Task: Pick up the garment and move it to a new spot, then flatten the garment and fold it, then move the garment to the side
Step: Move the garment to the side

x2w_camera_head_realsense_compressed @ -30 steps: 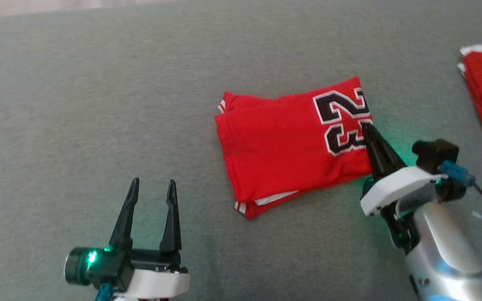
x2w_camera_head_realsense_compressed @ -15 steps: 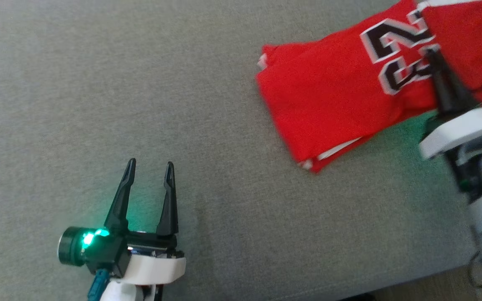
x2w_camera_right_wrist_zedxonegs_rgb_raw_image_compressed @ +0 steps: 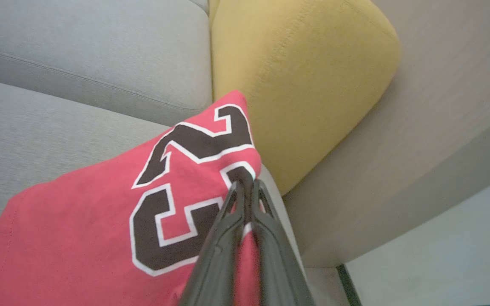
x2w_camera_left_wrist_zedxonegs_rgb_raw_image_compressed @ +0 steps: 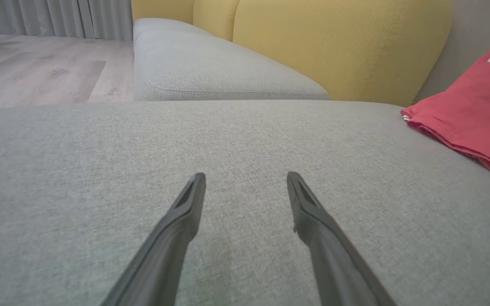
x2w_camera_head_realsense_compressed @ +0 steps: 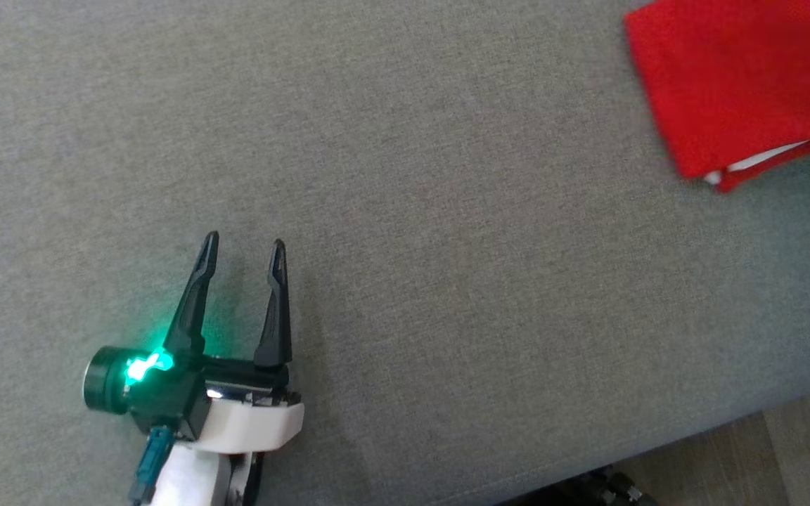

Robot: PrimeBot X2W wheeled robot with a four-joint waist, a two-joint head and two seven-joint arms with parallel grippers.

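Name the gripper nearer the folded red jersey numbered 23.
Right. The right gripper is shut on the edge of the folded red jersey, at its number; the left gripper stands open over grey fabric cushion, apart from it.

Folded red garment (x2w_camera_head_realsense_compressed: 728, 77), numbered 23, on grey cushion (x2w_camera_head_realsense_compressed: 405, 211).

Head view: bare grey seat (x2w_camera_head_realsense_compressed: 447, 246) on every side of the left gripper (x2w_camera_head_realsense_compressed: 245, 240), its spread fingers clear of all cloth. Folded red garment (x2w_camera_head_realsense_compressed: 721, 91) at 2 o'clock, well apart. Seat edge at 5 o'clock, wooden floor (x2w_camera_head_realsense_compressed: 806, 450) beyond. Left wrist view: open seat straight to 12 o'clock, then a second grey cushion (x2w_camera_left_wrist_zedxonegs_rgb_raw_image_compressed: 211, 63), with a yellow backrest (x2w_camera_left_wrist_zedxonegs_rgb_raw_image_compressed: 338, 46) walling off 1 o'clock. Right wrist view: right gripper (x2w_camera_right_wrist_zedxonegs_rgb_raw_image_compressed: 248, 183) pinched on the garment's edge, yellow backrest close at 12 o'clock, plain panel (x2w_camera_right_wrist_zedxonegs_rgb_raw_image_compressed: 440, 106) barring 2 to 3 o'clock.
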